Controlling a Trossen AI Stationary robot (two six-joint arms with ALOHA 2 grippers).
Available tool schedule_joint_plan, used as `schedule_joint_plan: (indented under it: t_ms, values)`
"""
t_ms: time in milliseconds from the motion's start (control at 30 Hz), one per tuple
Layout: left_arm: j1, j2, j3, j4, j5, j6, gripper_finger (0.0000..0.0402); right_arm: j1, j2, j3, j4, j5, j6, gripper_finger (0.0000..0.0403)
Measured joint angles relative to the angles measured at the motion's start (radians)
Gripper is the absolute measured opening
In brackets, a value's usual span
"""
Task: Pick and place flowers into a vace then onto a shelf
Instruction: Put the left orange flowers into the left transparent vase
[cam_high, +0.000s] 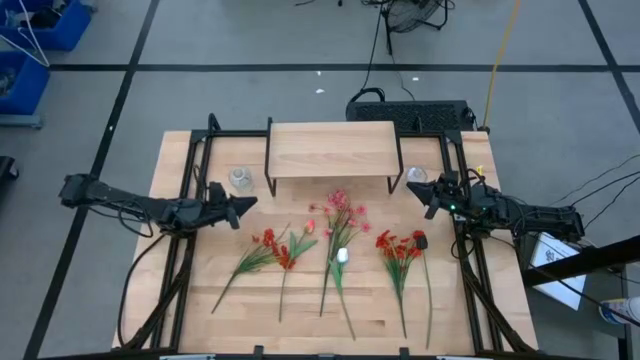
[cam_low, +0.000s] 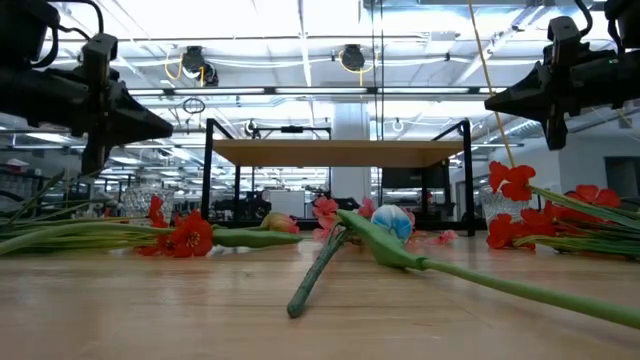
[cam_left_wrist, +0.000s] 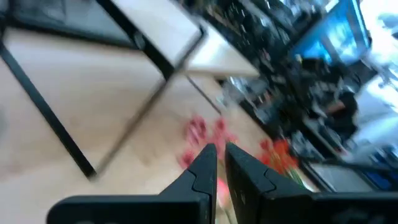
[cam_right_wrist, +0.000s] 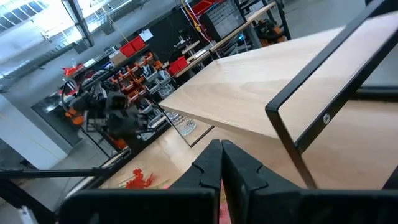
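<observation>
Several flowers lie flat on the table in front of the shelf (cam_high: 333, 148): a red spray (cam_high: 268, 248), a pink bud (cam_high: 310, 226), a pink spray (cam_high: 340, 210), a white bud (cam_high: 342, 256) and another red spray (cam_high: 400, 248). Two small glass vases (cam_high: 241, 179) (cam_high: 417, 175) stand by the shelf's legs. My left gripper (cam_high: 250, 205) hovers shut at the table's left, pointing toward the flowers, with nothing in it. My right gripper (cam_high: 412, 188) hovers shut at the right, beside the right vase, also with nothing in it. Both show above the table in the low view (cam_low: 168, 126) (cam_low: 490, 102).
The shelf stands on thin black legs (cam_high: 268, 185) at the table's far middle. Black frame rails (cam_high: 190, 170) (cam_high: 462, 160) run along the table's left and right sides. Bare wood (cam_high: 300, 320) lies near the front edge.
</observation>
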Motion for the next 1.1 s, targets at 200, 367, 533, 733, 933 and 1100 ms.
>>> schedule_joint_plan:
  t_ms: [200, 367, 533, 733, 933, 1100]
  values:
    - [0.0, 0.0, 0.0, 0.053, -0.027, -0.044, 0.0037, 0.0, 0.0, 0.0, 0.077, 0.001, -0.006, 0.0]
    - [0.0, 0.001, 0.0, 0.162, -0.032, -0.217, 0.0037, 0.0, 0.003, 0.0, 0.199, 0.049, 0.067, 0.0]
    - [-0.001, 0.001, 0.0, 0.251, -0.02, -0.287, 0.0037, 0.0, 0.002, 0.0, 0.293, 0.106, 0.203, 0.0]
    - [0.0, 0.001, 0.0, 0.365, 0.004, -0.372, 0.0037, -0.002, 0.006, 0.0, 0.295, 0.151, 0.182, 0.0]
    - [-0.005, 0.001, 0.111, 0.422, 0.026, -0.338, 0.0037, -0.001, 0.009, 0.0, 0.288, 0.12, 0.181, 0.0]
    - [-0.038, 0.087, 0.421, 0.071, 0.046, -0.213, 0.0037, -0.002, 0.01, 0.0, 0.288, 0.065, 0.187, 0.0]
